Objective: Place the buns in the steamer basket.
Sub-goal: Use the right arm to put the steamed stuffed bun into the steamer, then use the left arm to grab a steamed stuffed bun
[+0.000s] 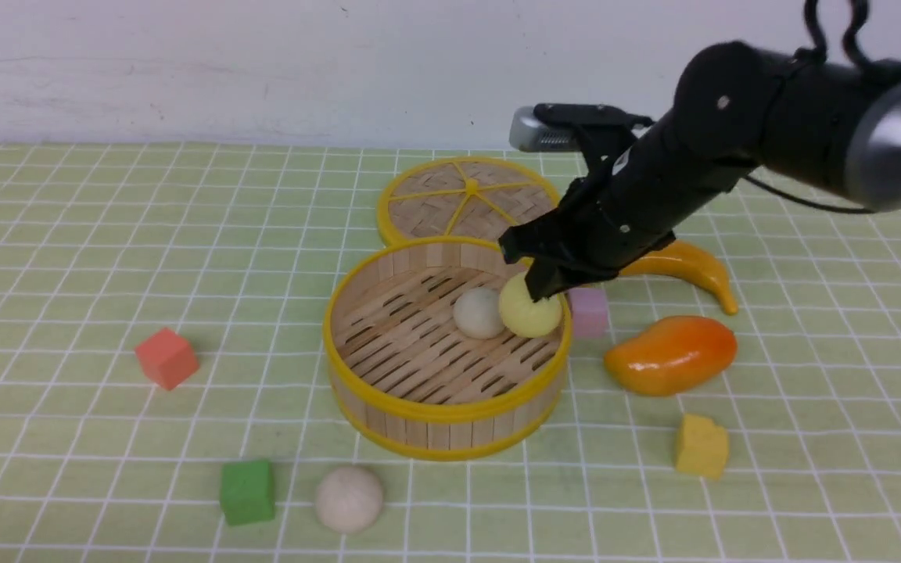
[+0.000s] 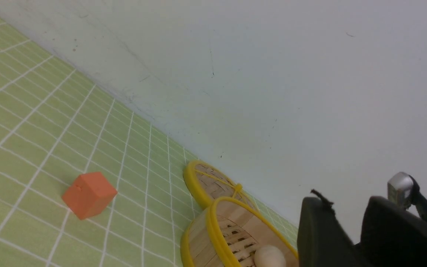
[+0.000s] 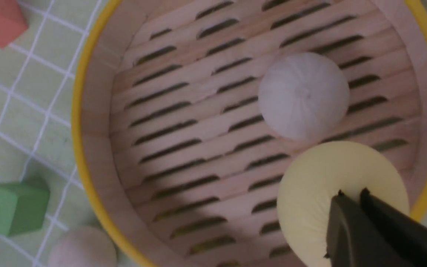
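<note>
The steamer basket (image 1: 419,410) (image 3: 78,111) (image 2: 213,226) stands mid-table. One off-white bun (image 1: 479,313) (image 3: 304,94) (image 2: 269,256) lies on its slatted floor. My right gripper (image 1: 540,293) (image 3: 350,193) is shut on the pale yellow bun (image 1: 530,313) (image 3: 324,185), pinching its top. It holds the bun inside the basket's right rim, close beside the white one. A second off-white bun (image 1: 349,498) (image 3: 82,246) rests on the cloth in front of the basket. My left gripper (image 2: 347,202) stands open and empty, off to the basket's left side.
The woven lid (image 1: 466,195) (image 2: 213,181) lies behind the basket. A pink cube (image 1: 590,311), banana (image 1: 693,266), mango (image 1: 671,353) and yellow cube (image 1: 701,446) sit to the right. A green cube (image 1: 247,491) (image 3: 13,207) and red cube (image 1: 166,357) (image 2: 89,194) lie left.
</note>
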